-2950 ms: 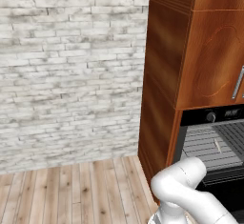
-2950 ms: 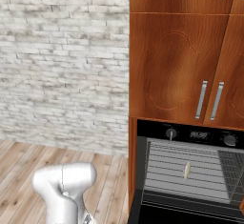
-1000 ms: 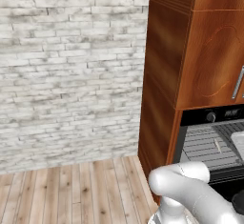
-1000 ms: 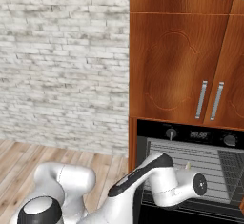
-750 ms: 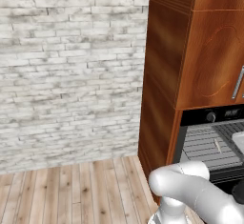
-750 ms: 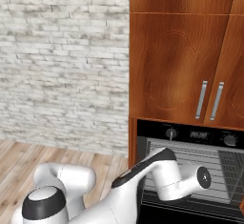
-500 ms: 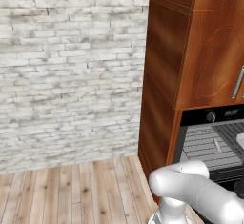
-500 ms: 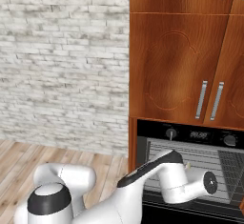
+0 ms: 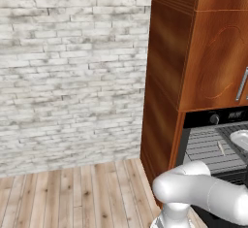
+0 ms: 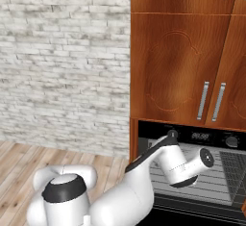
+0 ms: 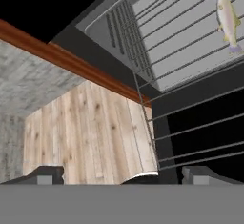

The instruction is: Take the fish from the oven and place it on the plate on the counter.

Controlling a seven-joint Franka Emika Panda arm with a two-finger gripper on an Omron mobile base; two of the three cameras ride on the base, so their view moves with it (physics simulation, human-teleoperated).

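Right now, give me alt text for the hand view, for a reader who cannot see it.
A small pale pink and yellowish fish lies on a metal wire rack inside the open black oven, at the upper right. The gripper's two dark fingertips stand wide apart at the bottom edge, holding nothing, above a light wooden plank floor.

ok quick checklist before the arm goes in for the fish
1. Oven open, inside reachable: ok; the racks show with no door in front.
2. Fish located: ok; it lies on the upper wire rack, also seen in the left base view.
3. Pincer open: ok; its tips stand wide apart with nothing between them.
4. Pincer lined up on the fish: not ok; the fish sits far in the top right corner of the hand view.
5. Path past the lower rack bars: cannot tell.
6. Plate ready on the counter: cannot tell.
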